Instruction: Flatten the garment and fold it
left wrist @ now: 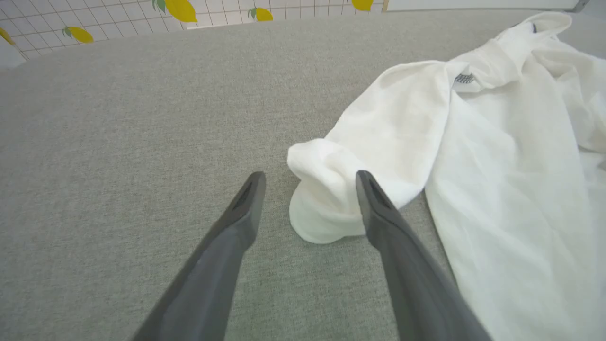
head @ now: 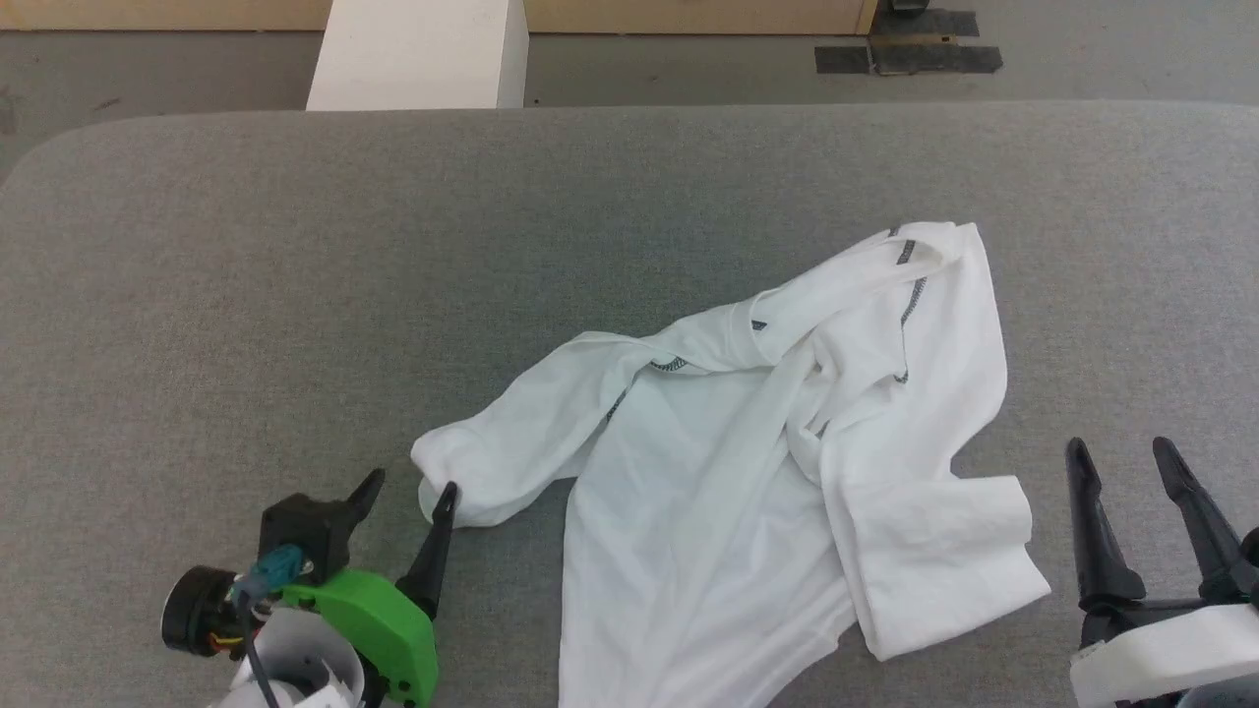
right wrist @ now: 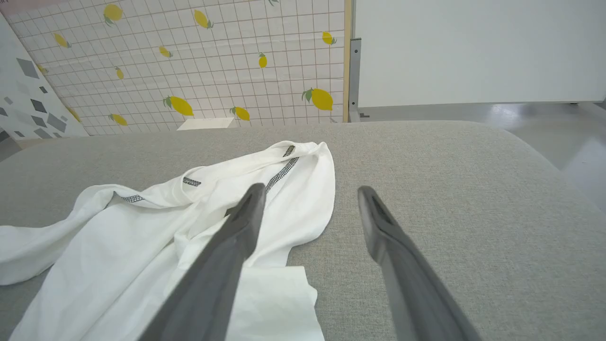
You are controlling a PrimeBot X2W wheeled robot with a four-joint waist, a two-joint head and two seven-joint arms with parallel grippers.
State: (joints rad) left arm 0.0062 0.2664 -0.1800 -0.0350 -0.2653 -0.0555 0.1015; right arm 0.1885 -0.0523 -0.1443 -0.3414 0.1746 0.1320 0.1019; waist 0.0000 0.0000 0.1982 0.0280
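The garment [head: 767, 462] is a white long-sleeved shirt with dark zigzag stitching, lying crumpled on the grey padded table [head: 295, 275], right of centre. One rolled sleeve end [left wrist: 326, 199] reaches toward the lower left. My left gripper [head: 408, 484] stands open at that sleeve end, its right fingertip [head: 448, 492] at the cloth edge; in the left wrist view the left gripper [left wrist: 310, 177] frames the sleeve end without closing on it. My right gripper [head: 1121, 450] is open just right of the garment's folded lower corner [head: 974, 560], over bare table; the right gripper [right wrist: 310, 192] points past the garment's [right wrist: 156, 237] right edge.
A rigid white box [head: 418, 54] stands on the floor beyond the table's far edge. Dark tape patches [head: 905, 54] mark the floor at the back right. A lemon-patterned tiled wall [right wrist: 189, 71] rises behind the table. The table's left third is bare grey fabric.
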